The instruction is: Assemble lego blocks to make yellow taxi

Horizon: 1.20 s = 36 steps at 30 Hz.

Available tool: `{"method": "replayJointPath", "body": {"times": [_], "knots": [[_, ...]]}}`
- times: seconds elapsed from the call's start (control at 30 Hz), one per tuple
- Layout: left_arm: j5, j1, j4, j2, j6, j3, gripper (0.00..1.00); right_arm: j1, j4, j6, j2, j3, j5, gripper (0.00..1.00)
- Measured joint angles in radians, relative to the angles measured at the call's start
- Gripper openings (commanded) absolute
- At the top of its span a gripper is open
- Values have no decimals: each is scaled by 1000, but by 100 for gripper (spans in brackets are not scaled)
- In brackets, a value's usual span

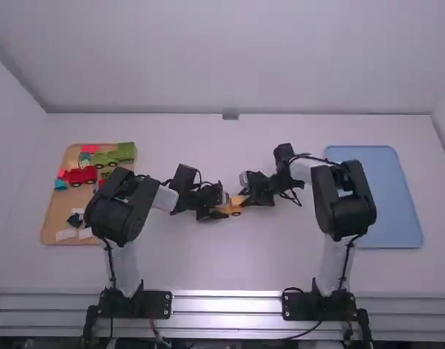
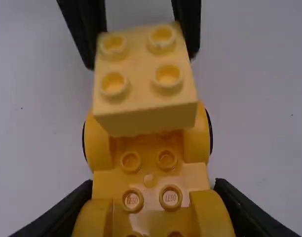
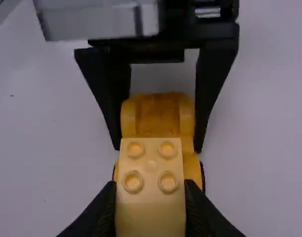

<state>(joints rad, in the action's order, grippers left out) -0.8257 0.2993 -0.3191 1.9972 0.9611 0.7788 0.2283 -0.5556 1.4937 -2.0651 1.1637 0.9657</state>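
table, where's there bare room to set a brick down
Between car and metal rail; behind the arms, up to the back wall. The blue tray is bare too, but the right arm overhangs its left edge. Crowded: around the car, where left tool and right tool meet; wooden tray.

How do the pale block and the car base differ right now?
The block is pale yellow; the base is deeper, more orange. The block is a plain box, while the base has wheels. The right hand grips the block, the left hand the base. Both have studs on top.
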Motion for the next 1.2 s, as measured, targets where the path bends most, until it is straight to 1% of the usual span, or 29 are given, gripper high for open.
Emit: {"method": "replayJointPath", "body": {"times": [0.1,0.17,0.2,0.23,0.3,0.43,0.83,1.1,1.2], "knots": [[0,0,0,0,0,0,46,9,82,-14,14,-17,-1,22],[0,0,-1,0,-3,0,46,19,183,-55,16,-57,-4,22],[0,0,0,0,-3,0,46,19,198,-64,16,-63,-4,22],[1,0,0,0,-3,0,46,22,248,-99,16,-88,-5,22],[2,0,0,0,-3,0,46,22,295,-139,16,-118,1,24],[3,0,0,0,-7,0,47,19,339,-179,16,-142,22,27],[1,0,6,0,-6,0,45,51,318,-201,31,-146,-25,20],[-1,0,7,0,1,0,46,24,310,-200,31,-156,-23,21],[-1,0,7,0,1,0,46,20,309,-197,31,-156,-23,27]]}}
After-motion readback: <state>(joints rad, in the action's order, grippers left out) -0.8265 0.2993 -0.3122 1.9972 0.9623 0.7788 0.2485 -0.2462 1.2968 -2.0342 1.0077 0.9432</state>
